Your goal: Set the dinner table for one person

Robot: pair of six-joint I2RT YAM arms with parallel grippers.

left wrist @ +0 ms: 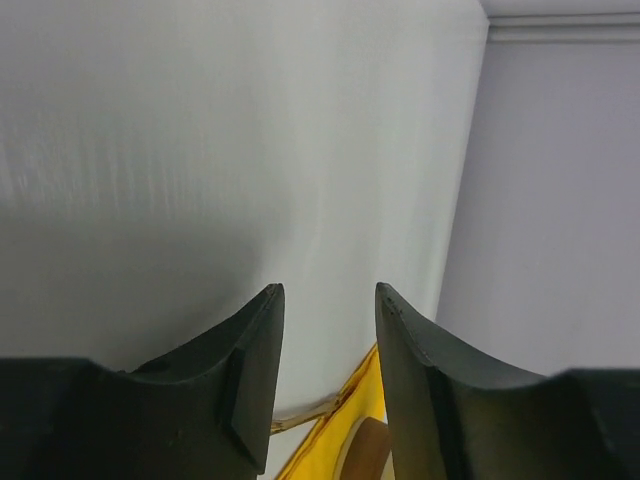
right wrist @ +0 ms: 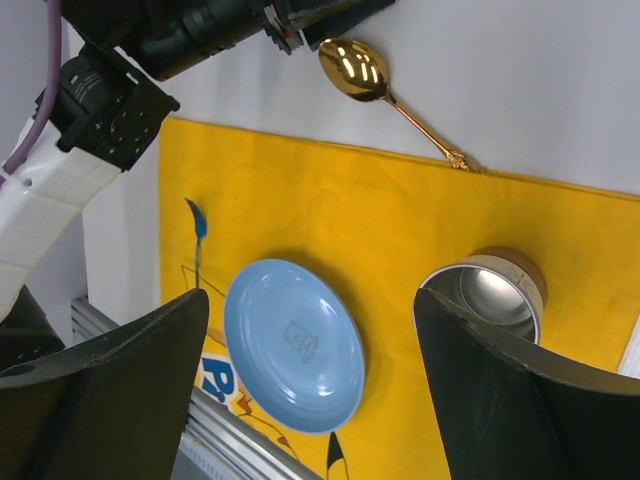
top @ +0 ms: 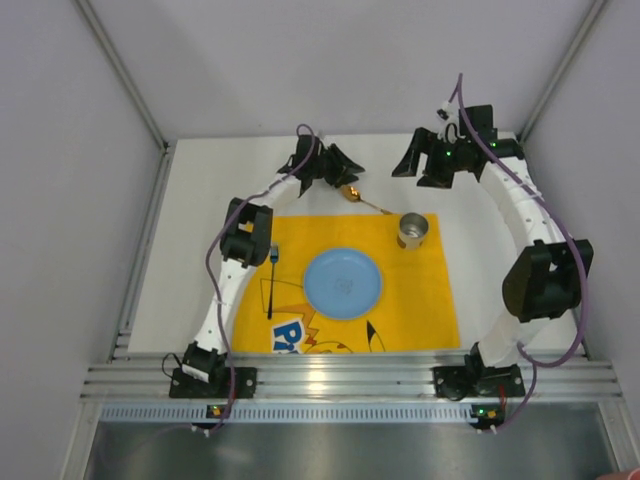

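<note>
Left black two-finger end effector (left wrist: 330, 292) and right black two-finger end effector (right wrist: 310, 297), both empty, over the far part of the large matte white rectangular worktop (top: 190, 260).

The left end effector's jaws stand partly apart with nothing between them. It sits just beside the bowl of a shiny gold metal spoon (top: 360, 197) without gripping it. The right end effector is spread wide and holds nothing, raised over the far right of the worktop. The spoon lies slantwise on the bare white surface, its handle end reaching the far edge of a yellow rectangular cartoon-printed placemat (top: 420, 290). On the placemat, a round pale blue plate (top: 342, 283) lies in the middle. A silver cylindrical metal cup (top: 413, 230) stands upright near the far right corner, and a slim dark utensil with a blue tip (top: 271, 285) lies along the left edge. The worktop, with silver metal rails at its near edge, extends past the placemat to the left, right and far sides.
</note>
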